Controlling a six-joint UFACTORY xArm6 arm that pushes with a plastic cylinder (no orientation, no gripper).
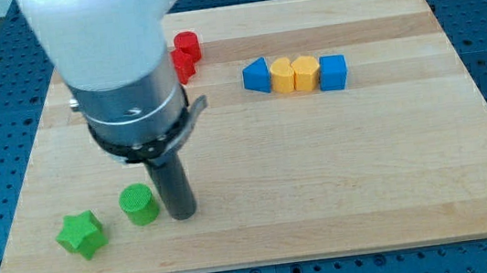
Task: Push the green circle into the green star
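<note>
Resting my tip (183,215) beside ribbed green circle (139,204) — green star (81,234) nearby

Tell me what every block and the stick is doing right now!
my tip: down on the board, just right of the green circle.
green circle: upright, a small gap from the star.
green star: flat, bottom left, not touched.
red blocks: top, partly hidden by the arm.
blue triangle, two yellow blocks, blue cube: one tight row.
</note>
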